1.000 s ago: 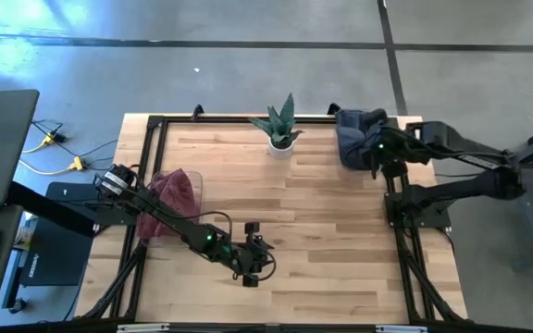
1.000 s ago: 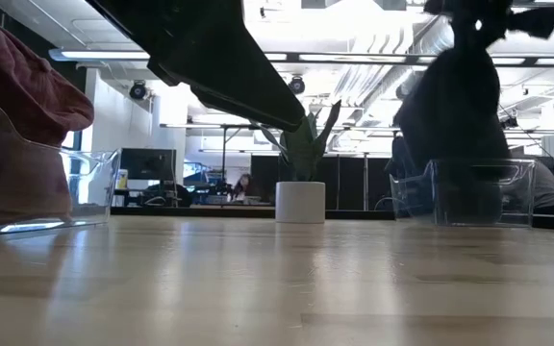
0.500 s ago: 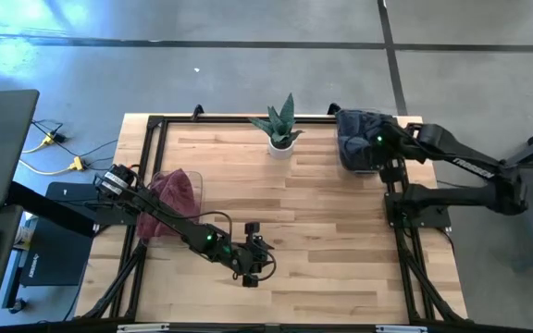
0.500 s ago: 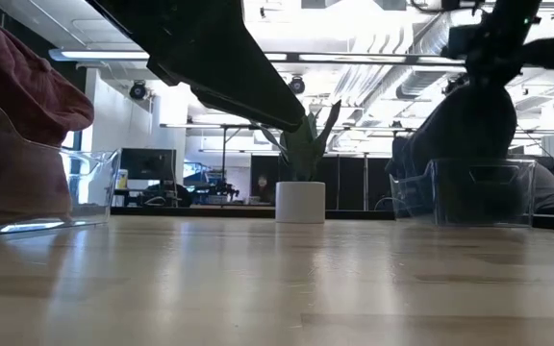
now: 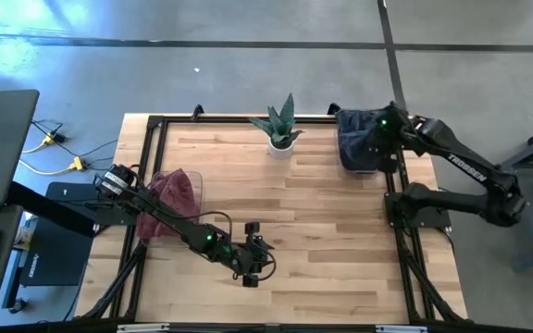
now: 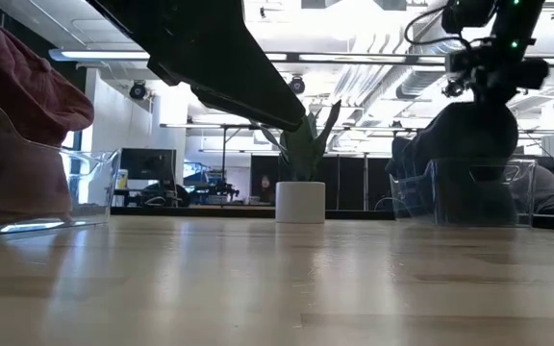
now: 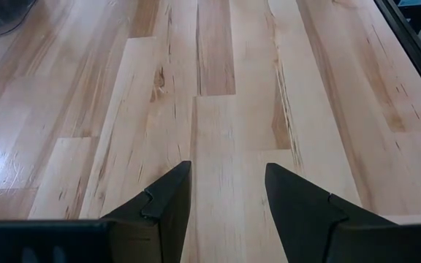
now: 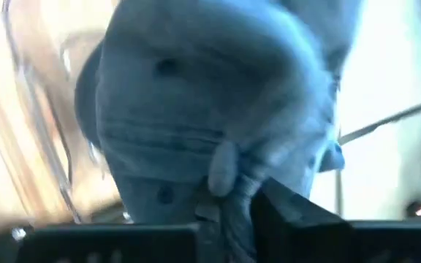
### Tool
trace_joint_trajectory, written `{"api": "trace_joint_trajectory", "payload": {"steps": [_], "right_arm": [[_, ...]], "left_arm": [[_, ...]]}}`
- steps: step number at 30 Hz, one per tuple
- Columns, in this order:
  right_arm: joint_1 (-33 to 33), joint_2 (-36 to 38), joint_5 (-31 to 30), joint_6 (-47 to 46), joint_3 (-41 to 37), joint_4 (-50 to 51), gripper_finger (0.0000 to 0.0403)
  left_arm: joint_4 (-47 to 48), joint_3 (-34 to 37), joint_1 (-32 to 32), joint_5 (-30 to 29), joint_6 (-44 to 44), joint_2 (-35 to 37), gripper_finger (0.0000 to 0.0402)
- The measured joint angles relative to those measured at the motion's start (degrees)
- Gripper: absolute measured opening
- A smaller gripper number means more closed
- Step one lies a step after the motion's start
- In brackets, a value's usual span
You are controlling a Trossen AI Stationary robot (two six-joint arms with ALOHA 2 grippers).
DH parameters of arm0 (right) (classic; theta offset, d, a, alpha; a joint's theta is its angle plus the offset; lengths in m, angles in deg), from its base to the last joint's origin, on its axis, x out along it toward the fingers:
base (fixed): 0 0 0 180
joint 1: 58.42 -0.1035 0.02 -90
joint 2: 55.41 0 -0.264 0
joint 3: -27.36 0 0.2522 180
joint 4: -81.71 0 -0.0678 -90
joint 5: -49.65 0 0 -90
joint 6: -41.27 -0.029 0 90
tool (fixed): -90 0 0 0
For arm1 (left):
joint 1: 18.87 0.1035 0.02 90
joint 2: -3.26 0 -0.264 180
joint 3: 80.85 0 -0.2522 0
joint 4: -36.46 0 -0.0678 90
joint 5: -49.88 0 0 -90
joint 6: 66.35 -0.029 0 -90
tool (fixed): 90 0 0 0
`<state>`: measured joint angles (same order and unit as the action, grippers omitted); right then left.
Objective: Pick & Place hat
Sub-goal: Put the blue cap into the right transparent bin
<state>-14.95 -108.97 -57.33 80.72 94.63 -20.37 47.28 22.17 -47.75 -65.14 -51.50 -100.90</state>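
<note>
The dark blue hat (image 5: 357, 139) sits slumped in the clear bin (image 6: 479, 192) at the table's far right corner, to the right of the potted plant (image 5: 280, 123). The right gripper (image 5: 384, 129) hangs right over it; in the wrist view a fold of cloth lies between its fingertips, though whether they pinch it I cannot tell. The placing looks nearly done, with release and withdrawal left. A maroon hat (image 5: 176, 190) lies in another bin left of the plant. The left gripper (image 5: 257, 262) waits spread, empty, over bare wood.
</note>
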Motion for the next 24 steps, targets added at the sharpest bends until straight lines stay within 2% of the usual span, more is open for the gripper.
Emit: {"api": "trace_joint_trajectory", "payload": {"steps": [9,12,14,17,19,21,24], "right_arm": [[2.0,-0.1,4.5,-20.3,12.8,8.2,0.0141],[1.9,-0.1,4.8,-24.7,15.6,9.5,0.016],[1.9,-0.1,9.2,-26.5,16.2,10.7,0.0165],[1.8,-0.1,21.1,-25.4,14.6,12.3,0.0154],[1.7,-0.3,23.9,-24.0,12.3,11.8,0.013],[1.8,-0.8,21.7,-23.2,9.3,9.1,0.0097],[2.0,-1.8,12.9,-23.1,4.2,-1.3,0.0041]], "left_arm": [[-0.3,0.0,0.0,-1.2,0.0,0.0,0.017],[-0.3,0.0,0.0,-1.4,0.0,0.0,0.017],[-0.3,0.0,0.0,-1.4,0.3,0.0,0.017],[-0.3,0.0,0.0,-1.4,0.4,0.0,0.017],[-0.3,0.0,0.0,-1.4,0.3,0.0,0.017],[-0.3,0.0,0.0,-1.4,0.2,0.0,0.017],[-0.3,0.0,0.0,-1.4,0.0,0.0,0.017]]}}
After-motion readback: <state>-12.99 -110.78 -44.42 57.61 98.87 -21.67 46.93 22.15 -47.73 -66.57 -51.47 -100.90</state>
